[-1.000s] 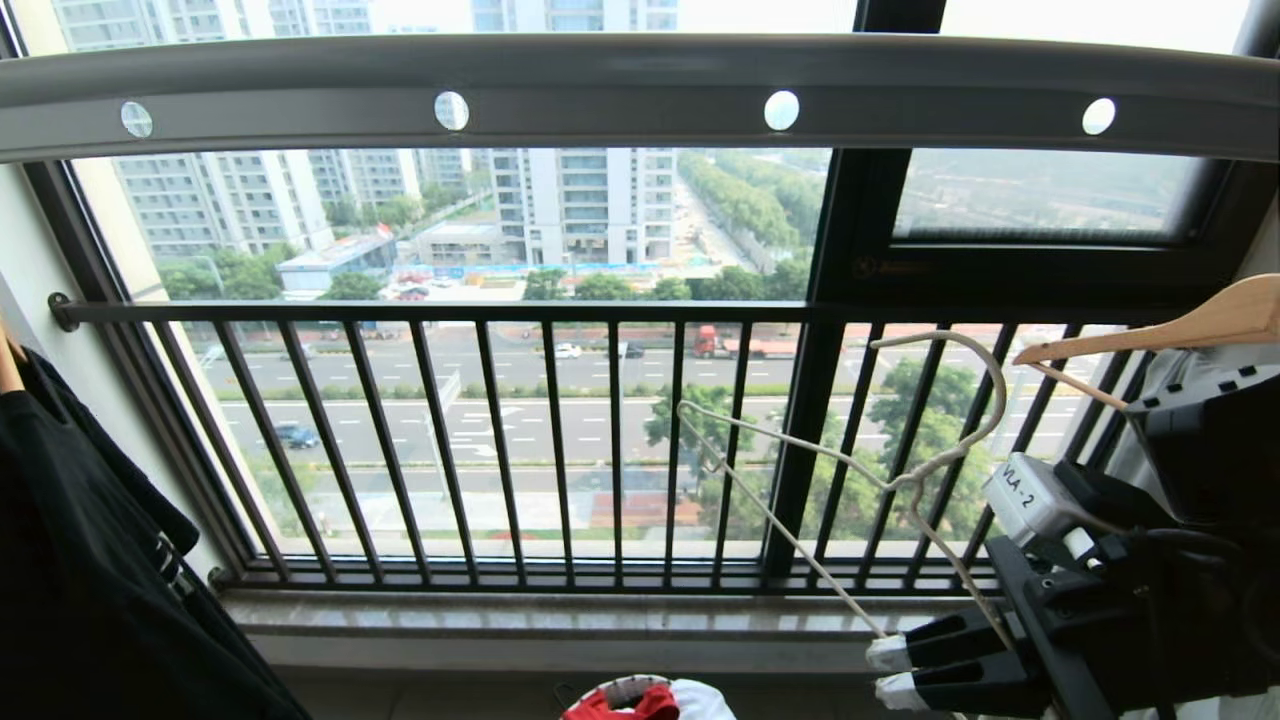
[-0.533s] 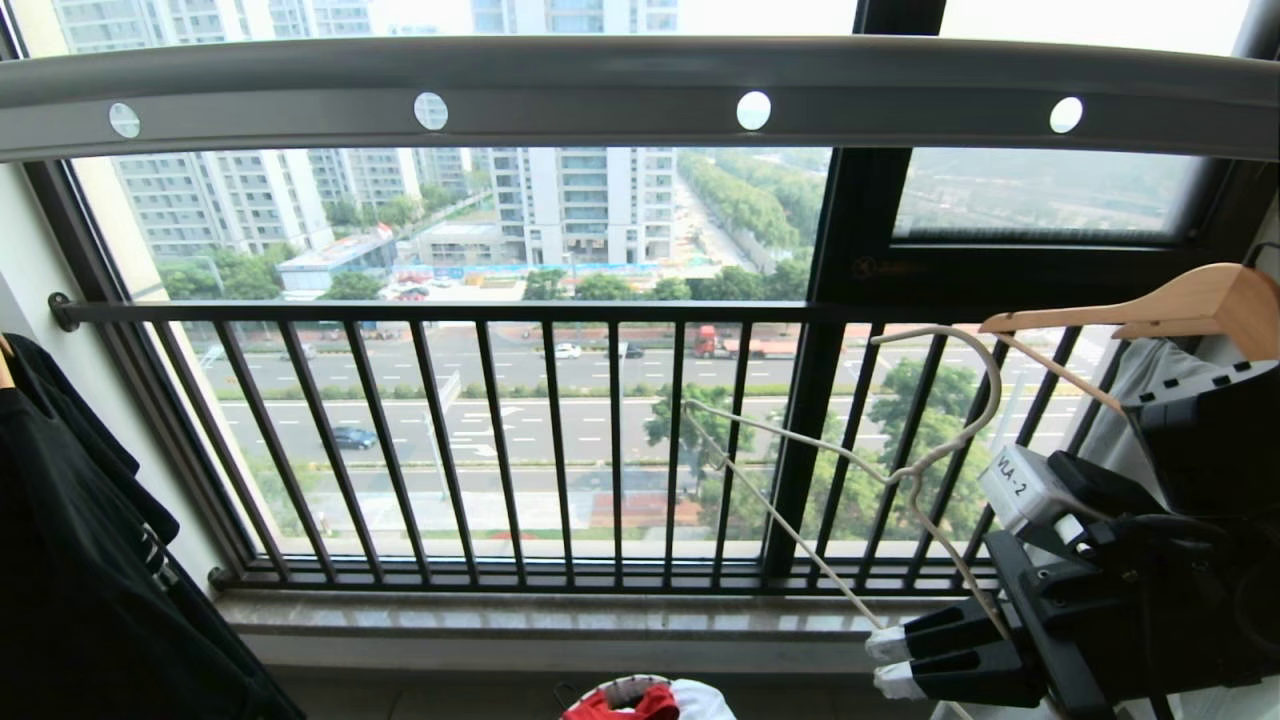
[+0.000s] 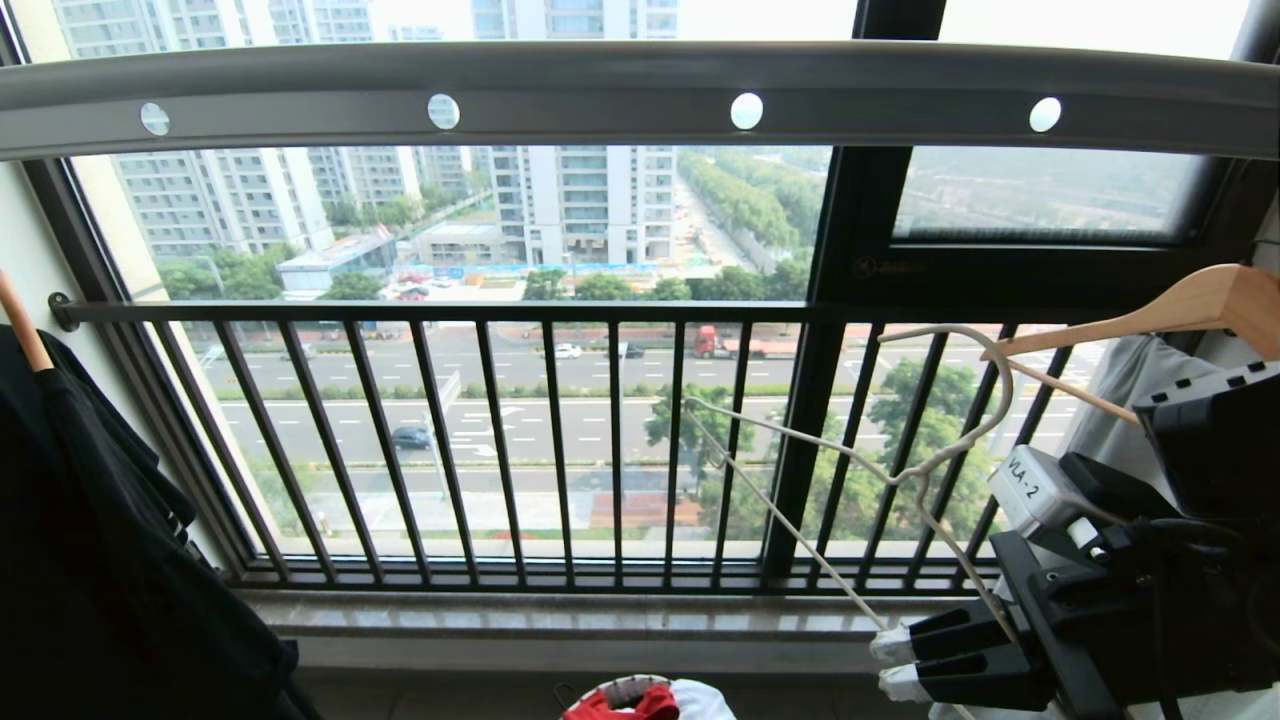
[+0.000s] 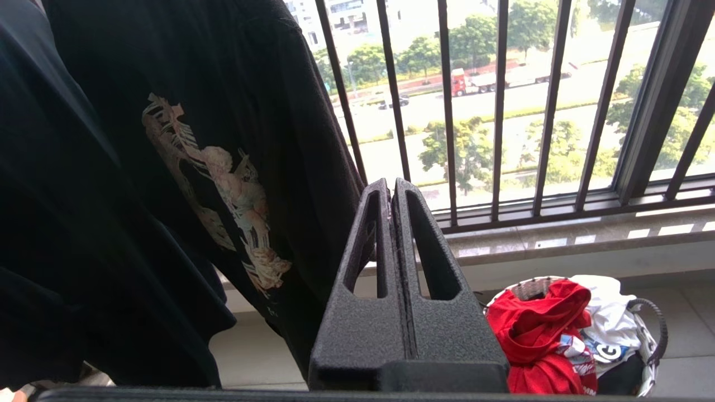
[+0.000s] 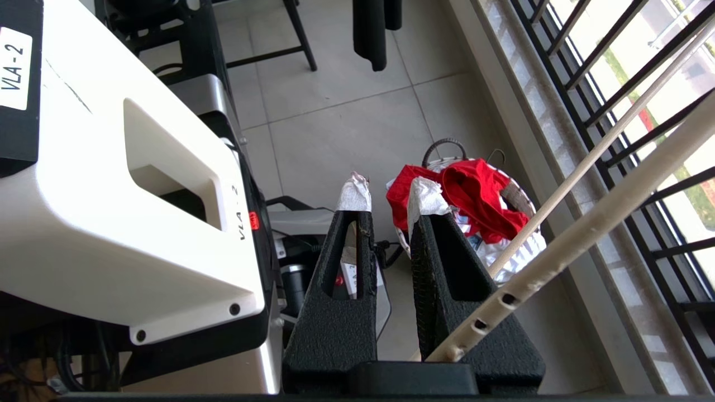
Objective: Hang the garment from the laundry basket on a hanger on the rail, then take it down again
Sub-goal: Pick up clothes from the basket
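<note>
My right gripper (image 3: 890, 663) is at the lower right, shut on the near shoulder of the thin off-white hanger (image 3: 850, 460). The hanger's hook (image 3: 990, 380) points up, well below the grey rail (image 3: 600, 90) with its round holes. In the right wrist view the hanger (image 5: 586, 234) runs down into the gap at the base of the right gripper (image 5: 391, 195). The red garment (image 4: 536, 335) lies crumpled in the laundry basket (image 4: 662, 335) on the floor under the window. It also shows in the head view as the garment (image 3: 620, 705). My left gripper (image 4: 392, 184) is shut and empty, beside the basket.
A black printed T-shirt (image 3: 90, 560) hangs at the left, close to my left gripper. A wooden hanger (image 3: 1170, 310) with a grey garment hangs at the right. The dark window railing (image 3: 560, 312) and stone sill (image 3: 560, 615) lie ahead. A white garment (image 4: 609, 324) shares the basket.
The rail's holes have shifted a little, and the wooden hanger and black T-shirt have swayed. My right gripper with the hanger has stayed almost in place.
</note>
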### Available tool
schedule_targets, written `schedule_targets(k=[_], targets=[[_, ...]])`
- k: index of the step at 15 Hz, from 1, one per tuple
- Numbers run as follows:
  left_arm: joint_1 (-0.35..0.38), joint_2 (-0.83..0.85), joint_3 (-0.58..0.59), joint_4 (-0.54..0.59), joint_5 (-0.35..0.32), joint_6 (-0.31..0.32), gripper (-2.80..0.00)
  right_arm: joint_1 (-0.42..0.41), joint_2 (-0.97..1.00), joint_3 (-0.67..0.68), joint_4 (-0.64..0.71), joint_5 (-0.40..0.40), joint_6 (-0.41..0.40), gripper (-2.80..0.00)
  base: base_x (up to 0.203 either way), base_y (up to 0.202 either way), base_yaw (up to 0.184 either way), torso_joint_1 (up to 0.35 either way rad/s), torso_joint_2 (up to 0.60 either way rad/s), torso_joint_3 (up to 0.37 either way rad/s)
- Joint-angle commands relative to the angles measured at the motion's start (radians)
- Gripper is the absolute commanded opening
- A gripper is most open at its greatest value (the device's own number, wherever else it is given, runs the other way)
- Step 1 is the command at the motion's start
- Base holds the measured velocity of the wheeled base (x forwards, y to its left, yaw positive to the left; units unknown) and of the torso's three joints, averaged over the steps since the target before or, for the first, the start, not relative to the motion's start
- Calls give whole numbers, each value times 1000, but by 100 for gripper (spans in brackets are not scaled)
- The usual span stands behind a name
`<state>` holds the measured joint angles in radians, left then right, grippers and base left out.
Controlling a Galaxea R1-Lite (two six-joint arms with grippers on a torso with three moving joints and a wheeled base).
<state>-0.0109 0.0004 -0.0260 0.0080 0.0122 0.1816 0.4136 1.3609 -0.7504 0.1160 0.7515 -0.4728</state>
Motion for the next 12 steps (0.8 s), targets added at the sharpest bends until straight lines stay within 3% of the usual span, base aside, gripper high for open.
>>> schedule_targets(k=[1, 12], targets=[[0, 0, 0, 0, 1, 1, -280, -1, -2, 2, 1, 3, -4, -280, 0, 0, 0, 0, 0, 0], [0, 1, 0, 0, 1, 1, -280, -3, -3, 3, -1, 3, -4, -280, 0, 0, 0, -75, 159, 85]])
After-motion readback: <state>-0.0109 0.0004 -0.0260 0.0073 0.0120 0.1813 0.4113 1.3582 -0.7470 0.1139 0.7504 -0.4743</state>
